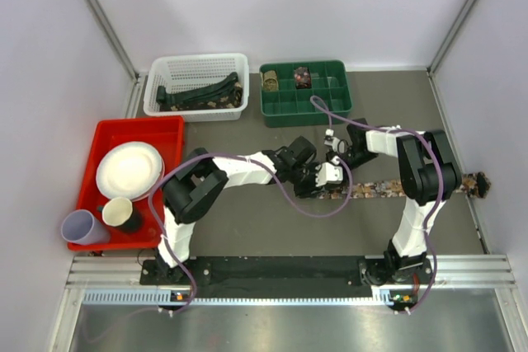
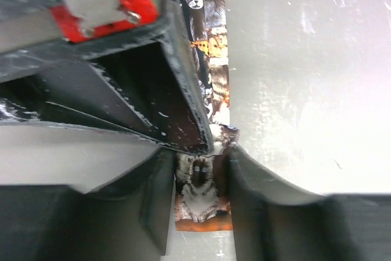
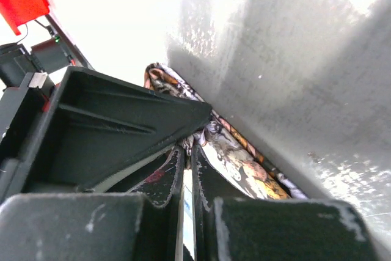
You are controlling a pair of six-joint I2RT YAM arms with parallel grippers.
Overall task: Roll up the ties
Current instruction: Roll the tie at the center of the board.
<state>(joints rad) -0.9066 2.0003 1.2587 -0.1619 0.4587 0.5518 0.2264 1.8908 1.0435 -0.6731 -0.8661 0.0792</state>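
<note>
A brown-red patterned tie [image 1: 388,187] lies flat across the table, its wide end at the right edge [image 1: 478,180]. My left gripper [image 1: 320,179] and right gripper [image 1: 334,156] meet over its narrow left end. In the left wrist view my left gripper [image 2: 201,194] is closed against both edges of the tie's end [image 2: 201,203], and the right gripper's black finger [image 2: 140,90] lies over the tie. In the right wrist view my right gripper [image 3: 188,151] is nearly shut and pinches a fold of the tie [image 3: 244,163] at its tips.
A white basket [image 1: 157,105] at the back holds dark ties [image 1: 202,92]. A green compartment tray [image 1: 272,109] holds two rolled ties [image 1: 303,77]. A red tray [image 1: 169,129] on the left carries a plate [image 1: 128,169] and cups [image 1: 120,213].
</note>
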